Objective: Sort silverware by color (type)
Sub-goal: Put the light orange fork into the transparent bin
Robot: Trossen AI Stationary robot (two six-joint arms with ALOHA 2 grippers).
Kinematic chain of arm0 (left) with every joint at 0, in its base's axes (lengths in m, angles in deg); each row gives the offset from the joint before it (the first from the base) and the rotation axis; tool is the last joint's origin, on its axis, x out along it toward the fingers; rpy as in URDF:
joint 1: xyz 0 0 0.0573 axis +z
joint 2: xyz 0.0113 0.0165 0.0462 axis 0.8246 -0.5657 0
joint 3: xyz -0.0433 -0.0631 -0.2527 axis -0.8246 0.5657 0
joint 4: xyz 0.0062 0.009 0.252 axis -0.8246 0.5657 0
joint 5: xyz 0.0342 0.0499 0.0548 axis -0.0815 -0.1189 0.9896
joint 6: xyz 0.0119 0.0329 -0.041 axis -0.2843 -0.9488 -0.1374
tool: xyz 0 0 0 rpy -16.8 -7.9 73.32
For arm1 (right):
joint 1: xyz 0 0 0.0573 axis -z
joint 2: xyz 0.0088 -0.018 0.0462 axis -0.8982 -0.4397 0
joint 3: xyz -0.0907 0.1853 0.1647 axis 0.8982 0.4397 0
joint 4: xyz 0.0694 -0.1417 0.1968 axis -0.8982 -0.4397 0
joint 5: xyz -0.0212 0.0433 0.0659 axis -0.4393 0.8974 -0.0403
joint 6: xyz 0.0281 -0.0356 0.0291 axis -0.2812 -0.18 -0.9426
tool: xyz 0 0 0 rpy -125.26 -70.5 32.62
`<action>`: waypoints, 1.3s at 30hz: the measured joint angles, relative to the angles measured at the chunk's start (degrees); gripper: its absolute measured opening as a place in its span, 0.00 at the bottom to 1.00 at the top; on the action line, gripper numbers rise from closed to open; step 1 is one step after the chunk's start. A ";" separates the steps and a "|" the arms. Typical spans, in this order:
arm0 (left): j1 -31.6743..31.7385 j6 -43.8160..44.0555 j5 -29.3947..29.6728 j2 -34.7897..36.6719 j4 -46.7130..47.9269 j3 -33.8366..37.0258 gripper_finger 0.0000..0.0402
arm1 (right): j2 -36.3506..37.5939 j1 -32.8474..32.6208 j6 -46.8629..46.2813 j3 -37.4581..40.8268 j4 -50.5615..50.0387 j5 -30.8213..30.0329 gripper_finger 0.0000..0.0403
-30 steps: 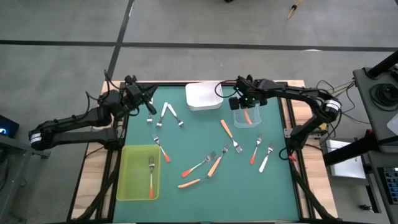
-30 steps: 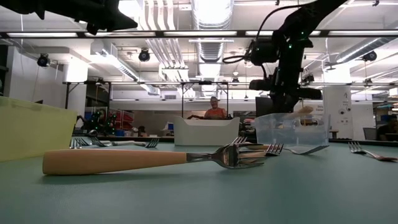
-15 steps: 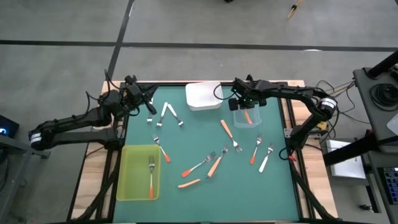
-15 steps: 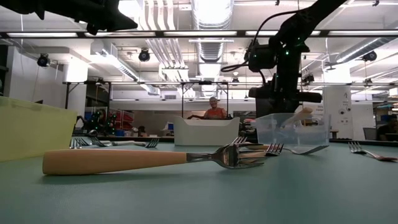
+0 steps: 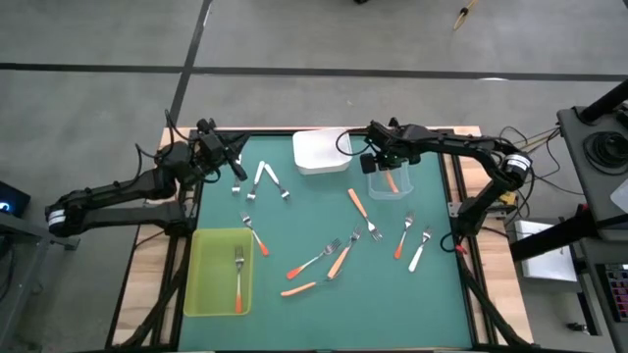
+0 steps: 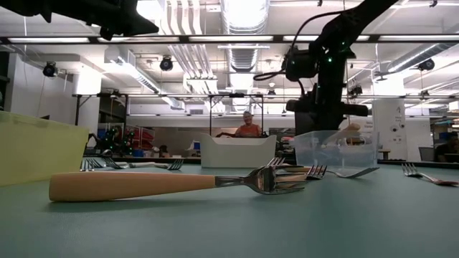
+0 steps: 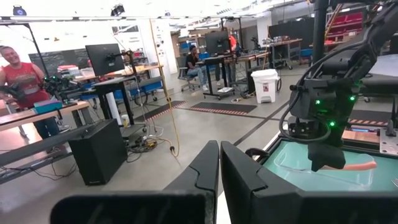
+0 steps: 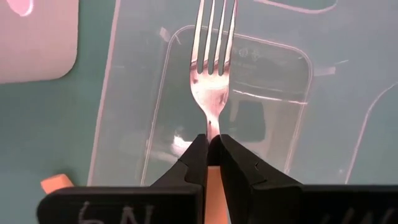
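Note:
My right gripper [image 5: 385, 165] is at the far right, over the clear tray [image 5: 408, 186]. It is shut on a fork with a light orange handle [image 8: 214, 68]. My left gripper [image 5: 238, 165] waits shut and level at the far left, touching nothing. Loose forks lie flat on the green mat. Three white ones [image 5: 263, 178] are at the far left. Red-orange and light orange ones [image 5: 339, 260] are in the middle and at the right. One red-orange fork [image 5: 238, 277] lies in the yellow-green tray [image 5: 211, 294]. My right gripper pinches the fork's metal neck [image 8: 213, 123] between its two fingertips, right where the orange handle begins. The fingers come steeply from above and lie across the fork. The tines [image 8: 216, 34] are over the clear tray's floor. The handle [image 5: 391, 183] slants up over the rim; whether the tines touch the floor cannot be told.
A white tray [image 5: 321, 150] stands at the far edge, left of the clear tray. The yellow-green tray fills the near left corner. A light orange fork [image 6: 143, 184] lies close to the low camera. People and desks show in the room beyond the table.

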 joint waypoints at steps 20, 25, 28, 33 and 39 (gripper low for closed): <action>0.00 0.02 0.00 -0.02 0.09 0.02 0.00 | 0.34 0.02 8.82 -3.83 -1.06 0.07 0.04; 0.00 0.02 0.00 -0.02 0.05 0.02 0.00 | 0.34 0.00 8.51 -3.83 -1.08 0.17 0.04; 0.00 0.02 0.00 -0.02 0.00 0.02 0.00 | 0.34 -0.08 8.50 -3.92 -1.16 0.20 0.04; 0.00 0.02 0.00 -0.02 -0.04 0.02 0.00 | 0.37 -0.25 8.38 -5.26 -1.11 0.20 0.04; 0.00 0.02 0.01 -0.02 -0.04 0.02 0.00 | 0.37 -1.01 6.36 -6.52 -1.38 0.35 0.04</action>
